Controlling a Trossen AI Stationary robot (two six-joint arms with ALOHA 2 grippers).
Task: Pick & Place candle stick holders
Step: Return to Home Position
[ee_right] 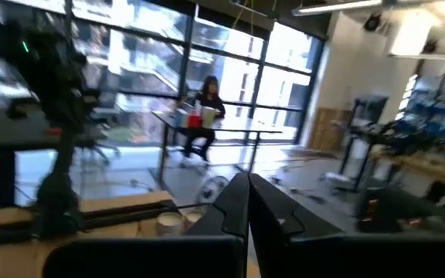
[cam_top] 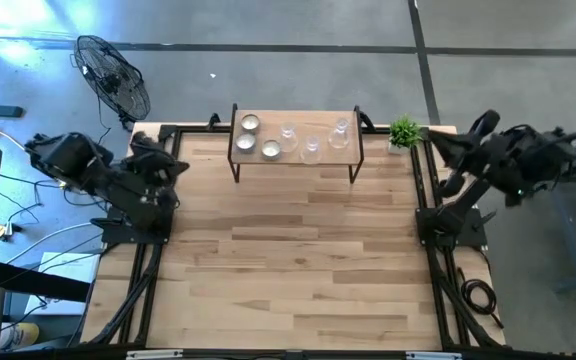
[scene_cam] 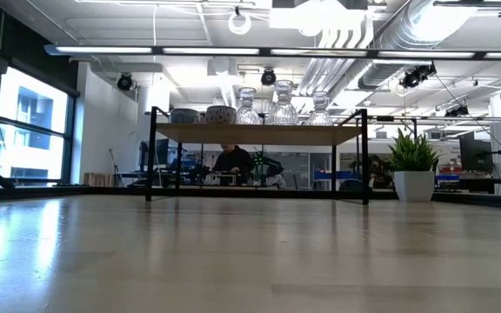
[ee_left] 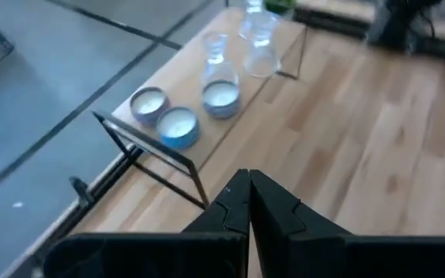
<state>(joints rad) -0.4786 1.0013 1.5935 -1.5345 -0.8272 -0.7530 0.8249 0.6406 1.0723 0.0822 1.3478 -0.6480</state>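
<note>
Left gripper [ee_left: 248, 179] pinched together, empty, facing candle stick holders [ee_left: 221, 96], all six on shelf [cam_top: 298, 118] ahead; right gripper [ee_right: 247, 181] likewise closed and empty. Best folded home slowly, wrists high, clear of shelf frame and plant [cam_top: 403, 131] beside right gripper.

Table [cam_top: 288, 270]: pale wood planks, smooth, soft sheen. Shelf [cam_top: 308, 118]: wood top, thin black metal frame. Stemmed holders [cam_top: 313, 148]: clear glass, glossy. Tealight cups [cam_top: 249, 124]: white waxy centres. Plant pot [scene_cam: 414, 185]: white, matt. Fan [cam_top: 113, 75]: black wire cage.
</note>
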